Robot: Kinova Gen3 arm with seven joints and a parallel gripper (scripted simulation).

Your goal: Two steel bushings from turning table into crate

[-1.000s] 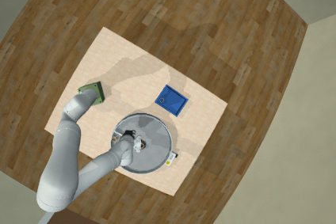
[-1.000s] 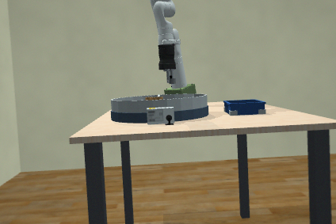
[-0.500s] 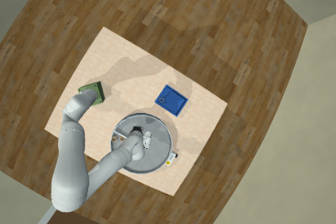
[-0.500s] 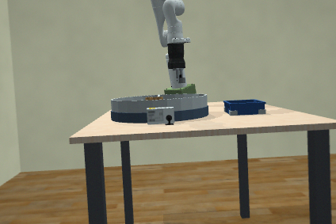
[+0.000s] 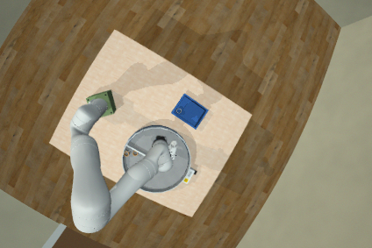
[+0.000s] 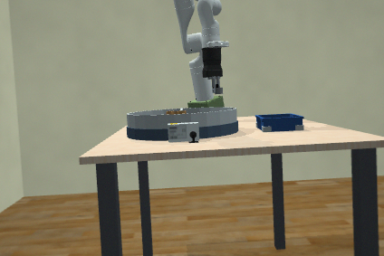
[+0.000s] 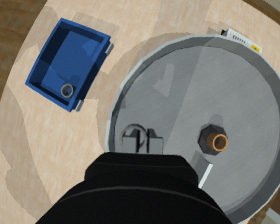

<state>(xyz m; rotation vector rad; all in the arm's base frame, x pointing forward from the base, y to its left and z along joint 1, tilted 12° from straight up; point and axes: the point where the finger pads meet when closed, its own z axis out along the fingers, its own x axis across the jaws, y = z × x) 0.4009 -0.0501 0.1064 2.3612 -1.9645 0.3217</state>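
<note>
My gripper (image 6: 218, 90) hangs above the right part of the grey turning table (image 6: 182, 123) and is shut on a small steel bushing (image 7: 140, 137), held clear of the table's floor. In the wrist view the fingers show over the left rim of the turning table (image 7: 197, 125). A brass-coloured bushing (image 7: 213, 140) stands on the table to the right of the fingers. The blue crate (image 7: 67, 63) lies to the upper left, apart from the turning table, with one steel bushing (image 7: 67, 90) in its near corner. The overhead view shows the crate (image 5: 189, 110) too.
More brass-coloured bushings (image 5: 132, 153) sit at the left of the turning table, partly under my arm. A white divider bar (image 7: 205, 176) lies on the table floor. A grey control box (image 6: 183, 131) stands at the table's front. My green base (image 5: 102, 101) is at the back left.
</note>
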